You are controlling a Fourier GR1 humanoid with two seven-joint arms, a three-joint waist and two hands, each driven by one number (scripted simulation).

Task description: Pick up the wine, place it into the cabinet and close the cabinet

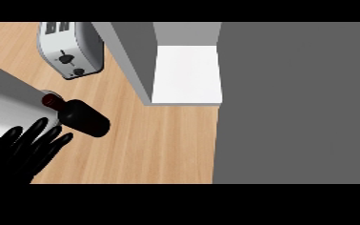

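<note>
The wine bottle [84, 118] is dark, with a red-capped neck pointing to the upper left, and sits on the wooden counter [162, 143] at the left. My left hand [29, 147] shows in the lower left corner. It is open, with straight spread fingers whose tips reach close to the bottle's lower left side without curling round it. The cabinet [134, 62] is open in the middle of the view and shows a bare white shelf [187, 74]. Its large grey door [288, 105] fills the right side. My right hand is out of view.
A silver toaster [70, 52] stands at the back left, just left of the cabinet's grey side wall. A grey object [17, 104] covers the left edge above my hand. Bare wooden counter lies between the bottle and the cabinet.
</note>
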